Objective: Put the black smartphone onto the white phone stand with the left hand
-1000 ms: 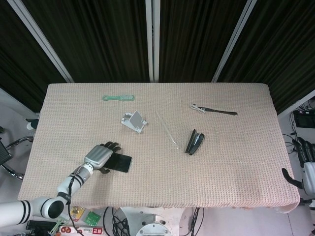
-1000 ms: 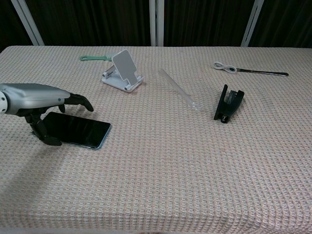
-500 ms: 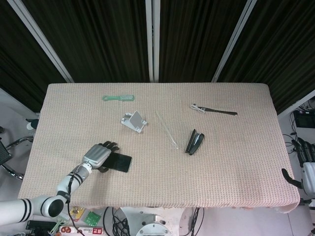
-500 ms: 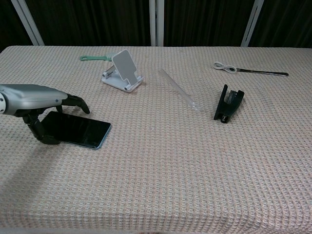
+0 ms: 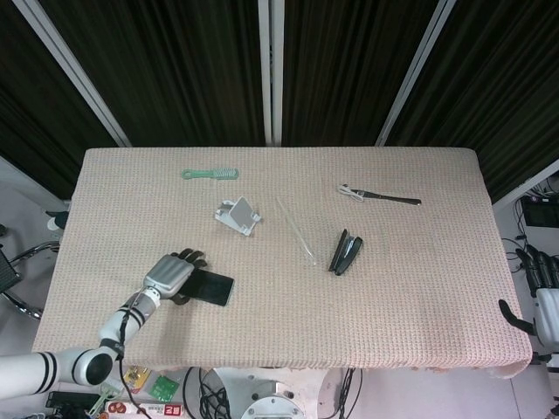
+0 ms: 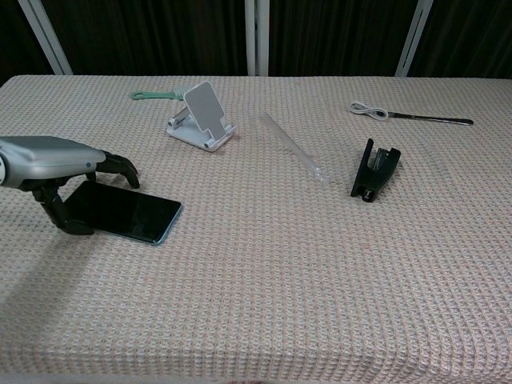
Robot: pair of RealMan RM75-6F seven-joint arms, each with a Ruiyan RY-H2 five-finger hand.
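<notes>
The black smartphone (image 5: 212, 287) lies flat on the woven tablecloth at the front left, screen up (image 6: 128, 212). My left hand (image 5: 170, 275) arches over the phone's left end, fingers curved above its far edge and thumb down by its near corner (image 6: 56, 164); the phone rests on the cloth, not lifted. The white phone stand (image 5: 238, 216) is upright further back and to the right, empty (image 6: 202, 114). My right hand (image 5: 546, 305) hangs off the table's right edge, partly cut off by the frame.
A green comb (image 5: 210, 174) lies behind the stand. A clear tube (image 5: 297, 230), a black stapler (image 5: 345, 252) and a black-handled tool (image 5: 380, 197) lie right of the stand. The table's front edge (image 5: 288, 365) runs well below the phone.
My left hand has slid slightly left along the phone, uncovering more of the screen. The phone and stand have not moved.
</notes>
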